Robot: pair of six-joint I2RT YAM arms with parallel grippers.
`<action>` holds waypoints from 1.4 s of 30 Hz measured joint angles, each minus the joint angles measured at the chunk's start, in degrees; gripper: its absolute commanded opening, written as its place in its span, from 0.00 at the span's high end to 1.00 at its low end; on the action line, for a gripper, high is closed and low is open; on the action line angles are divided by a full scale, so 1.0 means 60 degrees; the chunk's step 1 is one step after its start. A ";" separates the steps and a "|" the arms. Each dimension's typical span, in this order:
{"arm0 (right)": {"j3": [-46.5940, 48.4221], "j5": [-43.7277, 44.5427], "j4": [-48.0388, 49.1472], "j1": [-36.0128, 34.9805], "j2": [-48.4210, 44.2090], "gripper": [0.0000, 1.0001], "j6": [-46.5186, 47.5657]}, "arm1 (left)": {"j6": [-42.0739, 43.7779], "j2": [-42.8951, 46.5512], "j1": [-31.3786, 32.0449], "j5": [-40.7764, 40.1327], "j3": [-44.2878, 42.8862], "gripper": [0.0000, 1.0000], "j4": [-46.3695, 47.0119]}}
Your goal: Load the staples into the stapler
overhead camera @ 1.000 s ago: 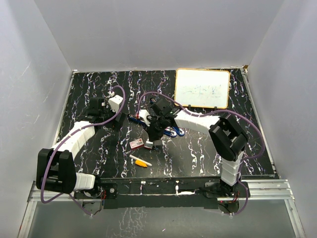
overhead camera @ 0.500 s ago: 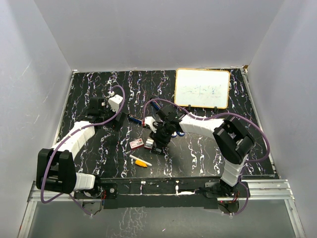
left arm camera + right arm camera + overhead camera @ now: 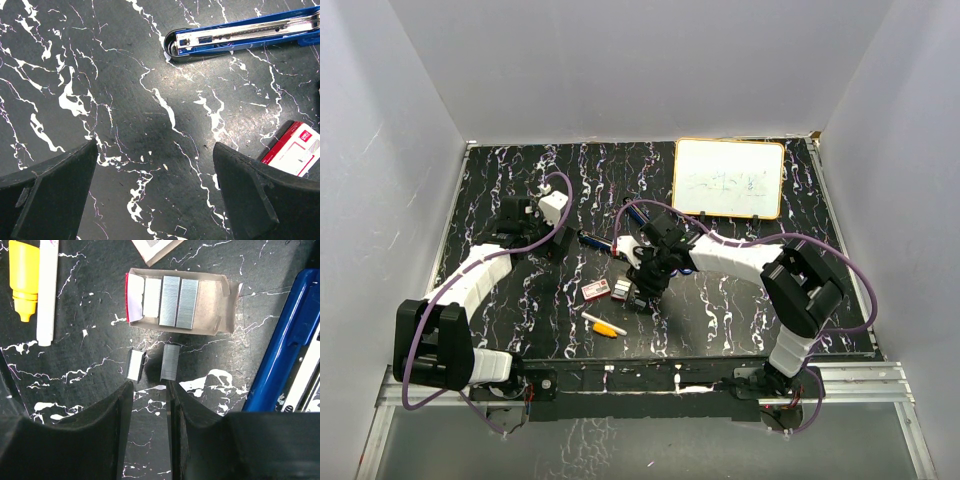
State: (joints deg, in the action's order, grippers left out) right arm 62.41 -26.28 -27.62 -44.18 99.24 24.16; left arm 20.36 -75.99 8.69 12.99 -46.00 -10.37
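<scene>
Toward near edge of desk, centre: staples, loose strips beside their box; likely light, slippery, brittle; pinch long sides. Right end effector narrowly parted, empty, just beside; left end effector wide, empty.

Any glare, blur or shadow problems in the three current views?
Top external: even light, yellow-edged whiteboard nearly washed out. Left wrist: bright sheen on the chrome channel of the open blue stapler, soft glare patch on the black marbled table. Right wrist: silvery staple strips sharp; black fingers underexposed, featureless.
</scene>
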 measured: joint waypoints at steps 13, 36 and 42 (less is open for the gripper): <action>-0.0342 0.0076 0.0109 -0.0004 -0.0015 0.65 0.0000 | 0.0000 -0.0004 0.0000 0.0022 0.0000 0.03 -0.0047; -0.0696 0.1512 0.1402 -0.0306 -0.0033 0.66 0.0004 | 0.0000 -0.0007 0.0000 0.0026 -0.0004 0.03 -0.0058; -0.0707 0.1668 0.1402 -0.0306 -0.0240 0.65 -0.0004 | 0.0000 -0.0007 0.0000 0.0029 -0.0004 0.03 -0.0058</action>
State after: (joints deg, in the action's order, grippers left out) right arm 58.17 -16.27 -19.20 -46.02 97.80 24.14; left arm 20.36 -76.03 8.69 13.17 -46.02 -10.72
